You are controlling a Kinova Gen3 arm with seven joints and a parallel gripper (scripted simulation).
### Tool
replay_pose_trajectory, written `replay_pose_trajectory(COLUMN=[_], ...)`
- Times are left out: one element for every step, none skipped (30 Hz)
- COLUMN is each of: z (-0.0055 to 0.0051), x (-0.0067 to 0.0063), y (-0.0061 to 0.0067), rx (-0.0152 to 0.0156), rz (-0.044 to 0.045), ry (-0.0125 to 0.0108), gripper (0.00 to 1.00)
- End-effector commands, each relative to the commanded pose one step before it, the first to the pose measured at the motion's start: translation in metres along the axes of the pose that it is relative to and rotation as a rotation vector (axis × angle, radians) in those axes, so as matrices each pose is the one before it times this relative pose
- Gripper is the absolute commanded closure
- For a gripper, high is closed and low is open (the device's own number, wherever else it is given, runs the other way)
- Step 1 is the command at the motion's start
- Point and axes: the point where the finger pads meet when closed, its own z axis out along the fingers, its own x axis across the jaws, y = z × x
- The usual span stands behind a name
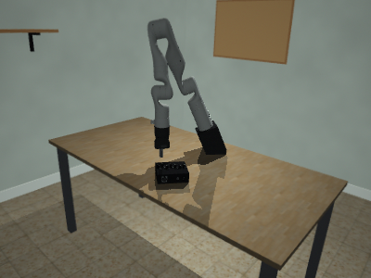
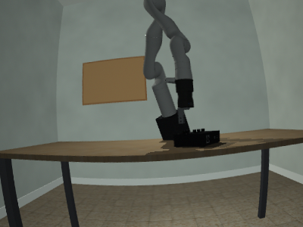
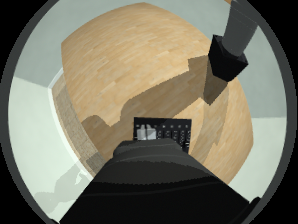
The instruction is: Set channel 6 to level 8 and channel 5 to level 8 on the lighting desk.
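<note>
The lighting desk [image 1: 172, 172] is a small black box that stands on the wooden table, with a row of small fader caps on its top. It also shows in the exterior view [image 2: 197, 138] and in the wrist view [image 3: 162, 132], where my pale fingertips show at its left end. My gripper [image 1: 161, 151] points straight down, shut and empty, a short way above the desk's left rear edge. In the exterior view the gripper [image 2: 182, 118] hangs just above the desk's left end. The fader levels are too small to read.
The arm's black base [image 1: 211, 137] stands on the table behind the desk, to its right. The table's near edge runs close in front of the desk. A cork board [image 1: 253, 29] hangs on the back wall.
</note>
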Motion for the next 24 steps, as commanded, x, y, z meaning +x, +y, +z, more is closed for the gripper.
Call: replay_pose_trajectory(z=[-0.00145,-0.00005,-0.00004,-0.00004,-0.00004,-0.00003,-0.00003,-0.00002,-0.00002,-0.00002,-0.00001,-0.00001,0.00000,0.00000,-0.00001,0.00000,0.00000,0.00000,0.00000,0.00000,0.00000,0.00000,0.00000,0.00000], x=[0.00262,0.00004,0.00004,0.00003,0.00003,0.00002,0.00002,0.00002,0.00001,0.00001,0.00001,0.00001,0.00000,0.00000,0.00001,0.00000,0.00000,0.00000,0.00000,0.00000,0.00000,0.00000,0.00000,0.00000], y=[0.00316,0.00004,0.00003,0.00003,0.00003,0.00003,0.00002,0.00002,0.00002,0.00001,0.00001,0.00001,0.00000,0.00000,0.00001,0.00000,0.00000,0.00000,0.00000,0.00000,0.00000,0.00000,0.00000,0.00000], rx=[-0.01087,-0.00032,-0.00029,-0.00026,-0.00023,-0.00020,-0.00017,-0.00015,-0.00012,-0.00010,-0.00008,-0.00006,0.00000,0.00000,-0.00004,-0.00003,-0.00002,-0.00001,0.00000,0.00000,0.00000,0.00000,0.00000,0.00000], rz=[0.03988,0.00742,0.00666,0.00592,0.00521,0.00454,0.00391,0.00331,0.00275,0.00224,0.00177,0.00135,0.00000,0.00000,0.00098,0.00067,0.00041,0.00021,0.00008,0.00001,0.00000,0.00000,0.00000,0.00000], ry=[-0.00031,-0.00020,-0.00018,-0.00016,-0.00014,-0.00012,-0.00010,-0.00009,-0.00007,-0.00006,-0.00005,-0.00004,0.00000,0.00000,-0.00003,-0.00002,-0.00001,-0.00001,0.00000,0.00000,0.00000,0.00000,0.00000,0.00000], gripper=[1.00,1.00,1.00,1.00,1.00,1.00,1.00,1.00,1.00,1.00,1.00,1.00,1.00,1.00,1.00,1.00,1.00,1.00,1.00,1.00,1.00,1.00,1.00,1.00])
